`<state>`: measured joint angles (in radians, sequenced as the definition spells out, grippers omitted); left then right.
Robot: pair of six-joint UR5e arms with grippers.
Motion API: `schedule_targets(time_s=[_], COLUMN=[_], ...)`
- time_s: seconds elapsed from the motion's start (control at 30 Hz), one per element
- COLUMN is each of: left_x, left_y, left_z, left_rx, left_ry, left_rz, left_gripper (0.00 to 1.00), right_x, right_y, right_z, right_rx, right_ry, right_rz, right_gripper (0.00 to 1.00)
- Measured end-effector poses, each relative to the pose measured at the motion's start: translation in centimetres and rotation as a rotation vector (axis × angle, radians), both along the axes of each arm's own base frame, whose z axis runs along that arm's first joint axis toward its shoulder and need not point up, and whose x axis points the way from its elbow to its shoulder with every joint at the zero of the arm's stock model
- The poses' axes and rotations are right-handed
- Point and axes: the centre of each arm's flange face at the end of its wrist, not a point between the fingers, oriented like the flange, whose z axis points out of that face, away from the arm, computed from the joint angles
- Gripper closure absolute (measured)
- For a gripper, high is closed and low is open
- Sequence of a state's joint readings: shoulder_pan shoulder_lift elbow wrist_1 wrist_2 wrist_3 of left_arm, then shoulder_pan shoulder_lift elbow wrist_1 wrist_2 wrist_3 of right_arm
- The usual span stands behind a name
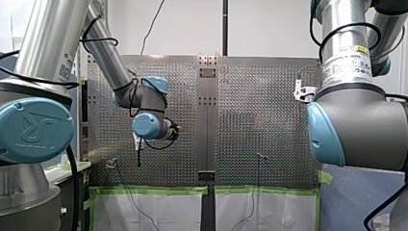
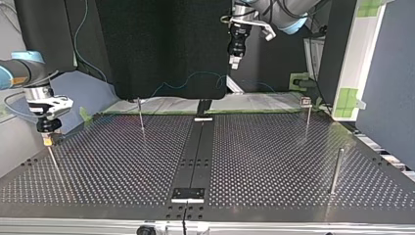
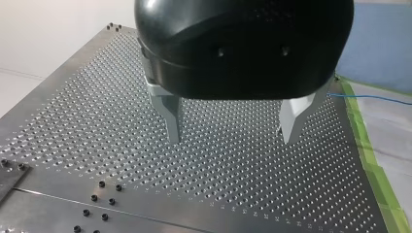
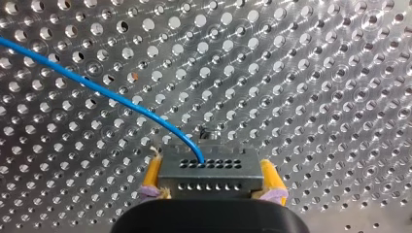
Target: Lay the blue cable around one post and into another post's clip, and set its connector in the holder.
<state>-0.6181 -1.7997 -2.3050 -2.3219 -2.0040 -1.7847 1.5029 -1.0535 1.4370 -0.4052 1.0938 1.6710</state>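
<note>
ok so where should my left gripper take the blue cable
Probably on the free stretch of the blue cable, a little way out from the connector that my right gripper clamps. It seems to arc clear of the table there, so bring my open left gripper down from above, straddling it.

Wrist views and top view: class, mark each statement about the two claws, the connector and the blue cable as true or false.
1. My right claw grips the connector. True.
2. The blue cable runs out of the connector. True.
3. My left claw holds the blue cable. False: it is open and empty.
4. My right claw's pads are black. False: they are yellow.
5. In the top view my left claw rests on the table. False: it hangs above the table.
</note>
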Motion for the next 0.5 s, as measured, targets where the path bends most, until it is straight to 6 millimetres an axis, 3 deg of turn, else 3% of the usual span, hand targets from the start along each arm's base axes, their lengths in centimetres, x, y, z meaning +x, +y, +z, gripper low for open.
schedule_targets(time_s=[0.13, 0.3, 0.33, 0.4, 0.43, 0.47, 0.5], left_x=[0.01, 0.08, 0.09, 0.13, 0.14, 0.16, 0.17], left_y=[0.0, 0.04, 0.05, 0.08, 0.09, 0.09, 0.1], left_z=[0.0, 0.01, 0.01, 0.01, 0.01, 0.01, 0.01], left_rx=[-0.001, -0.001, -0.001, -0.002, -0.002, -0.002, -0.002], left_ry=[0.0, -0.001, -0.001, -0.001, -0.002, -0.001, -0.001], left_rz=[0.0, 0.002, 0.002, 0.003, 0.003, 0.003, 0.002], left_gripper=[0.0, 0.0, 0.0, 0.0, 0.0, 0.0, 0.0], right_x=[-0.03, 0.16, 0.18, 0.22, 0.24, 0.26, 0.25], right_y=[-0.04, -0.05, -0.05, -0.04, -0.05, -0.04, -0.03], right_z=[0.0, 0.01, 0.02, 0.02, 0.08, 0.09, 0.09], right_rx=[-0.003, -0.006, -0.006, -0.007, -0.008, -0.008, -0.008], right_ry=[0.002, 0.0, 0.0, 0.001, 0.001, 0.001, 0.002], right_rz=[0.0, 0.002, 0.002, 0.002, 0.003, 0.003, 0.002], right_gripper=[0.53, 0.42, 0.27, 0.24, 0.11, 0.05, 0.05])
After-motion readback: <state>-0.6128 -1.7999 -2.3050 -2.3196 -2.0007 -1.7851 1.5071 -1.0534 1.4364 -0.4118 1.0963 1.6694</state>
